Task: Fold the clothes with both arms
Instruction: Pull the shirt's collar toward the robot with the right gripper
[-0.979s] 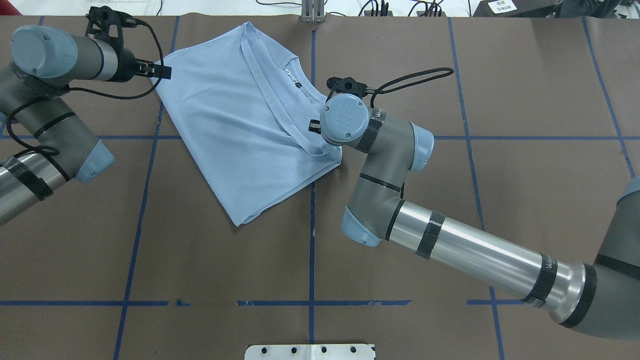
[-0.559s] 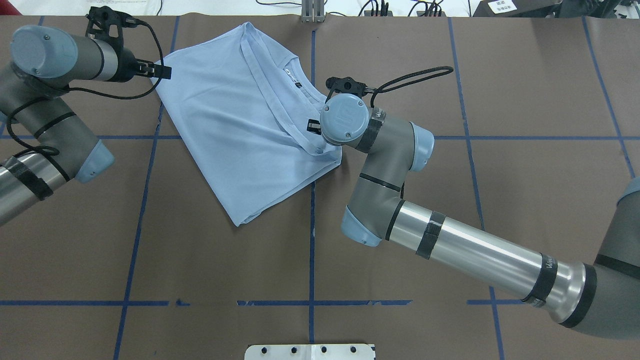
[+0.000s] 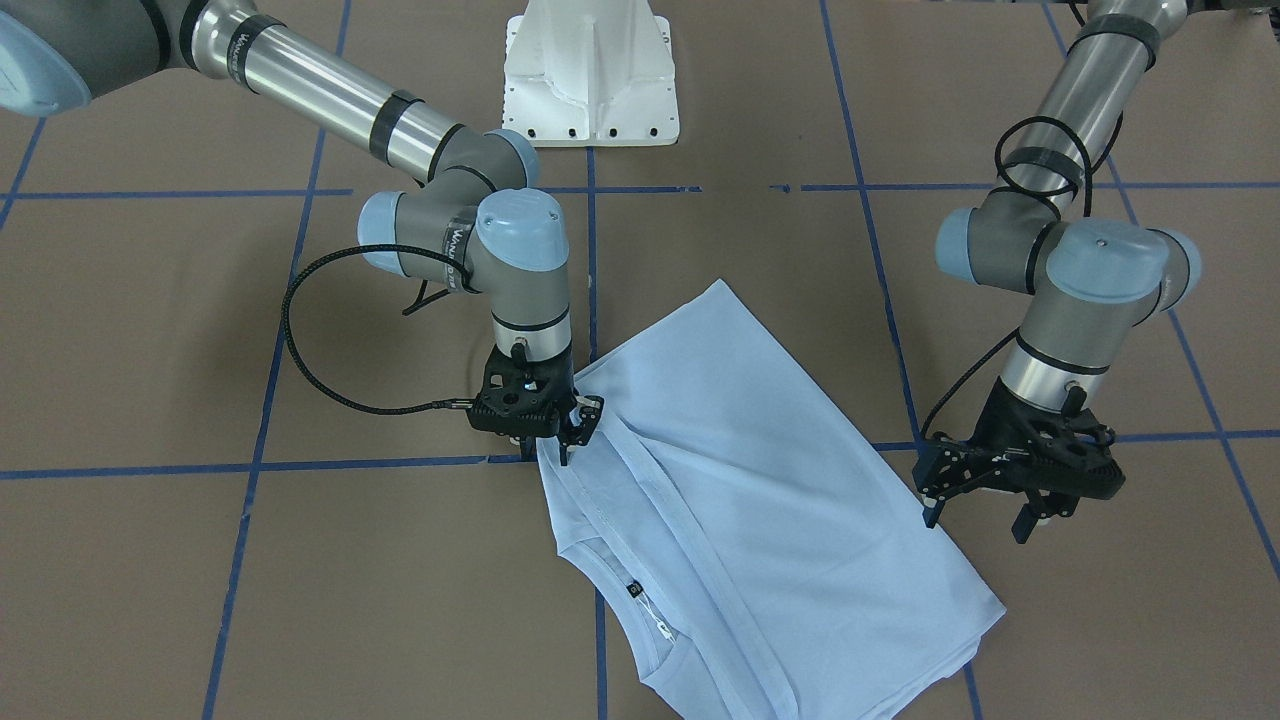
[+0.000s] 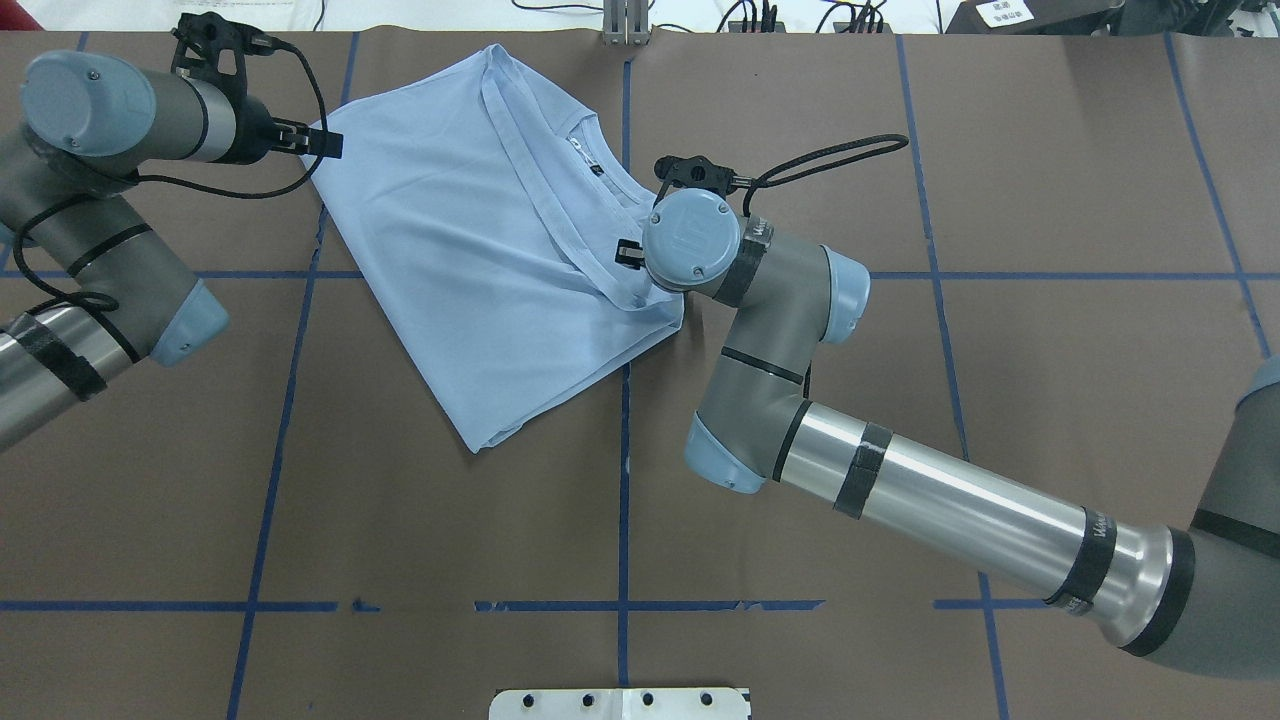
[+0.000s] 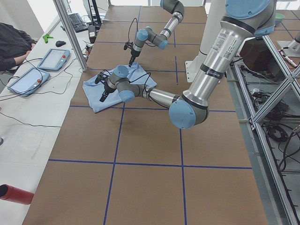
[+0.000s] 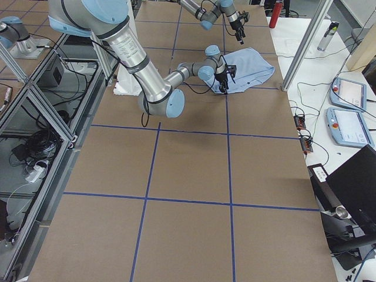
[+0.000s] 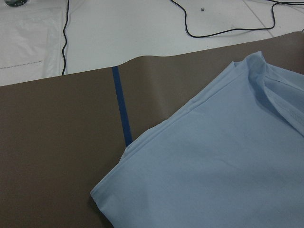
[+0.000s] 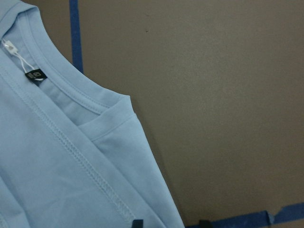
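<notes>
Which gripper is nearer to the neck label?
Right. The right gripper is at the edge of the shirt, near the label; the left gripper hangs beyond the opposite edge.

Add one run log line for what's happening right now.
T-shirt folded, flat on table | left pincer open, near shirt corner | right pincer open, low at edge near collar

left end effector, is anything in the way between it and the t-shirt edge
Nothing visible is. The left end effector hangs open right at the T-shirt side edge, with only bare table cover beside it. No other object lies between them.
</notes>
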You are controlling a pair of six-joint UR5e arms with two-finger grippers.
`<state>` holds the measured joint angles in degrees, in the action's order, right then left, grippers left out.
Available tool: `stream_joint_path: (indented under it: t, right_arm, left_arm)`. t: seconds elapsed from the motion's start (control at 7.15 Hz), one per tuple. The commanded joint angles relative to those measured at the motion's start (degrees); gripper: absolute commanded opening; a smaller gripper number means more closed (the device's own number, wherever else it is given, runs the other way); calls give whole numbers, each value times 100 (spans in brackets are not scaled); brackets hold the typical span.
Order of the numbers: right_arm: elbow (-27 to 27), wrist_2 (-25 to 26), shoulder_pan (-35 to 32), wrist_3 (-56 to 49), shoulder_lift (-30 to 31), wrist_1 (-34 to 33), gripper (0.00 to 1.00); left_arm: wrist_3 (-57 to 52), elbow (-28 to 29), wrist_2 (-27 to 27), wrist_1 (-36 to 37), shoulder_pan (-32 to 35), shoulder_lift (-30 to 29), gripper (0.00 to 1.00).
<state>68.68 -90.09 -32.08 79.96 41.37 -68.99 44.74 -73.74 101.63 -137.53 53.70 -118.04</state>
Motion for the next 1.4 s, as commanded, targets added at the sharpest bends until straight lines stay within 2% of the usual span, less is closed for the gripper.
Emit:
stream_joint_path:
  t: [0.0,0.14,0.28,0.42,0.56,0.84,0.98,1.12,1.26]
  right_arm:
    - [-4,0,0,19,2,0,43]
    - [-4,0,0,37,2,8,38]
    - [-4,17,9,37,11,8,27]
    - [-4,18,9,46,11,26,10]
    - [-4,18,9,72,2,35,0]
    - [31,18,0,169,-6,26,0]
    - [249,-26,-52,99,63,-18,0]
    - [738,-52,-62,90,447,-44,0]
    - [1448,-18,-62,90,1042,-53,0]
  left_arm:
    - [0,0,-3,-2,0,0,100]
    - [0,0,-3,-2,0,0,100]
    - [0,-9,6,-2,0,0,100]
    - [0,-9,6,-2,0,0,100]
    - [0,-9,-3,-2,0,0,100]
    - [0,-9,-3,-2,0,0,100]
    - [9,-9,6,-2,0,0,100]
    - [9,-17,6,-2,0,0,100]
    - [9,-9,6,-2,0,0,100]
